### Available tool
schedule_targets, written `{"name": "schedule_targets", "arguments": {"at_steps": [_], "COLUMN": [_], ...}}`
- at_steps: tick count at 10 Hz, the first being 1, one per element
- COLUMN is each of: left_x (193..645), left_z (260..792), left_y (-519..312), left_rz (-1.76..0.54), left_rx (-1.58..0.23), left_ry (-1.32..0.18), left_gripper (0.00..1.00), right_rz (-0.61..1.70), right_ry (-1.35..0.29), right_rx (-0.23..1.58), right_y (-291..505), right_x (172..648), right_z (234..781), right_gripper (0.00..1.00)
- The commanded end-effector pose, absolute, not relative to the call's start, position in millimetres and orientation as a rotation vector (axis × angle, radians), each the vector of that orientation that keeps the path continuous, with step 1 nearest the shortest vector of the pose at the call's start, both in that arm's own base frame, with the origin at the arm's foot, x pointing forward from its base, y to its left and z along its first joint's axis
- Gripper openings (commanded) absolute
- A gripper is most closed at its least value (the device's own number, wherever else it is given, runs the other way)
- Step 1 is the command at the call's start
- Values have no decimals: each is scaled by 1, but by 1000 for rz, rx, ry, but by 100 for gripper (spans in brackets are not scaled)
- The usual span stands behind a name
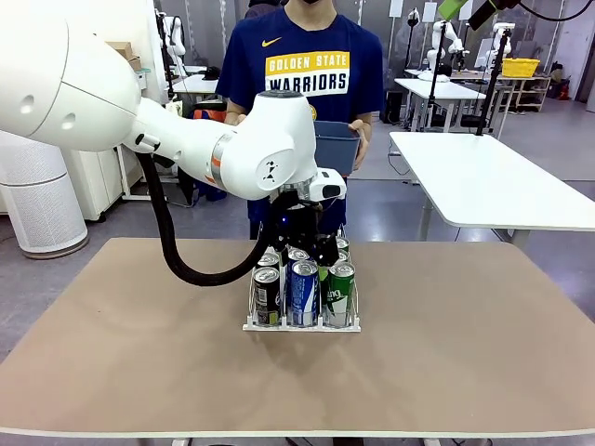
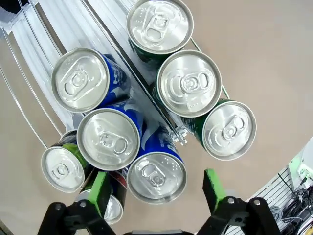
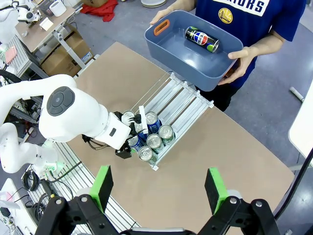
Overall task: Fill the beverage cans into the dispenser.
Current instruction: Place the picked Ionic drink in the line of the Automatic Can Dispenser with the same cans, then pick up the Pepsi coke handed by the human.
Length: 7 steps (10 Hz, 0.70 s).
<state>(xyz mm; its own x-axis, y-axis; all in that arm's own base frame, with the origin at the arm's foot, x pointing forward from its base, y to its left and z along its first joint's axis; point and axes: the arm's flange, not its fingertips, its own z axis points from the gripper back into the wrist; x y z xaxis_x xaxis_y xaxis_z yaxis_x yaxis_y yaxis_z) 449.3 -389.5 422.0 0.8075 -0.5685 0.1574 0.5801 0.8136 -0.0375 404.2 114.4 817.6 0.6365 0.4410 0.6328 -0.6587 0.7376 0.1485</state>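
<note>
1. Front view: the small white three-lane wire dispenser (image 1: 302, 324) stands at the middle of the flat brown table (image 1: 465, 353). Slim, silver-topped beverage cans fill its near end. A dark grey can (image 1: 267, 295) is in the left lane, a blue can (image 1: 304, 293) in the middle and a green can (image 1: 340, 293) in the right, with more behind each. The black left gripper (image 1: 304, 249) hangs straight above the cans just behind that front row. I cannot tell its spread from here. Beyond the dispenser's far end, a person holds a blue-grey rectangular plastic bin (image 1: 337, 147).

2. Left wrist view: the left gripper (image 2: 156, 191) is spread wide and grips nothing. Its green pads (image 2: 100, 191) stand either side of the top of the endmost blue can (image 2: 156, 176) in the dispenser. Three blue cans line the middle lane and three green ones the lane beside it. Dark cans stand in the other outer lane.

3. Right wrist view: the right gripper (image 3: 157, 188) hangs high over the table, well apart from the dispenser (image 3: 181, 105), with its jaws wide and empty. The cans are bunched at the dispenser's end beside the left gripper. Past the opposite end, the person's hands (image 3: 239, 63) hold the bin (image 3: 195, 63). One dark can (image 3: 201, 40) lies on its side in it.
</note>
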Motion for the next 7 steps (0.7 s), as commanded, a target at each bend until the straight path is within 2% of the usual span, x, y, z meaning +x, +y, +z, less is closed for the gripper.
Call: {"name": "schedule_targets", "arguments": {"at_steps": [1, 7], "left_x": [450, 450], "left_z": [415, 415], "left_y": [-390, -390], "left_rz": [-614, -614], "left_rx": [-85, -85], "left_ry": [-127, -127], "left_gripper": [100, 100], "right_rz": [645, 645], "right_ry": [-608, -608], "right_rx": [387, 387], "right_y": [114, 114], "right_x": [404, 404], "right_z": [818, 818], "right_gripper": [100, 100]}}
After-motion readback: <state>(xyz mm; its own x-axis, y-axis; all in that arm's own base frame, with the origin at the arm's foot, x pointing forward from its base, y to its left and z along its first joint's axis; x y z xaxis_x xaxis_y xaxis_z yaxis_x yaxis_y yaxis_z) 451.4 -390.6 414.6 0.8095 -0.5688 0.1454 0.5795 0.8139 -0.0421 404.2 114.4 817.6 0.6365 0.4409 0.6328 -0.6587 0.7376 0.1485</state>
